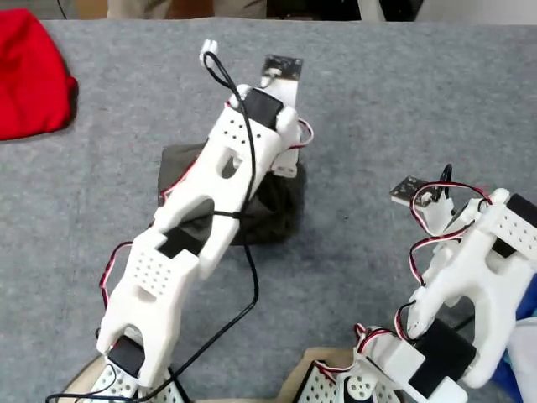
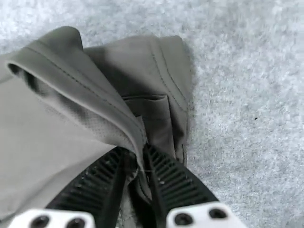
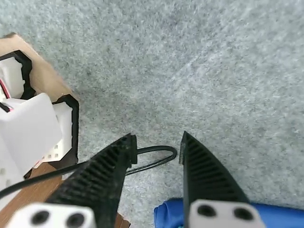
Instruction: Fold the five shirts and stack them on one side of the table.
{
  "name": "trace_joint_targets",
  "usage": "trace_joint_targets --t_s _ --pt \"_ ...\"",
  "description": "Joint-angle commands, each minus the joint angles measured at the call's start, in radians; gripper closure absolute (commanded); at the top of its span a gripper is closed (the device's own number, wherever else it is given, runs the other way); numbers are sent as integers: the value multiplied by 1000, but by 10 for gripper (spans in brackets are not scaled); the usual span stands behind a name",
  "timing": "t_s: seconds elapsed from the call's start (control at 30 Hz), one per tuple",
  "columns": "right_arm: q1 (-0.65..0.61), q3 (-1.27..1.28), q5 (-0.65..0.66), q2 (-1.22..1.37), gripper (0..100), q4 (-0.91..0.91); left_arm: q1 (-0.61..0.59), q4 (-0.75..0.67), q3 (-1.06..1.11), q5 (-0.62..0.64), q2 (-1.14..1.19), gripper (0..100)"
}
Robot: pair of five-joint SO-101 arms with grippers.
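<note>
A dark grey shirt (image 1: 273,206) lies bunched in the middle of the table, mostly under the left arm. In the left wrist view my left gripper (image 2: 137,154) is shut on a raised fold of that grey shirt (image 2: 71,95), with the cloth pinched between its black fingers (image 2: 164,173). A red shirt (image 1: 29,75) lies at the far left corner of the table. My right gripper (image 3: 156,145) hangs open over bare grey felt near the arm bases, holding nothing. A blue shirt (image 3: 228,216) shows beside its fingers.
The table is covered in grey felt (image 1: 394,101). A black cable (image 3: 147,159) runs across it below the right gripper. The arm bases (image 1: 336,382) stand on a tan board (image 3: 35,71) at the near edge.
</note>
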Motion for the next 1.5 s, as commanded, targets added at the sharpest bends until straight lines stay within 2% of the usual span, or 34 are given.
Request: trace_joint_targets --t_s 0.0,0.17,0.4,0.5,0.67,0.73,0.87,1.03,1.17,1.3,1.47 --pt "13 2 8 -47 832 -6 34 8 -46 6 15 981" --pt "12 2 8 -47 832 -8 48 15 -51 5 62 966" --pt "5 2 8 -45 832 -8 37 26 -114 5 59 719" --pt "5 -1 6 -45 832 -6 -21 52 -224 5 59 734" --pt "-45 -5 -31 -47 832 0 -198 60 -333 0 59 806" --pt "-117 -5 -106 -47 839 2 -261 60 -331 -2 71 853" --pt "-352 -30 -285 -47 952 2 -324 58 -265 -8 111 946" --pt "-705 -214 -509 -44 964 23 -327 58 -219 -68 177 981" --pt "-934 -403 -637 -30 965 31 -396 58 -227 -74 222 981" --pt "-1023 -545 -724 84 965 -25 -493 58 -219 -95 240 981" --pt "-1089 -763 -784 401 965 -68 -554 58 -227 -140 274 981"
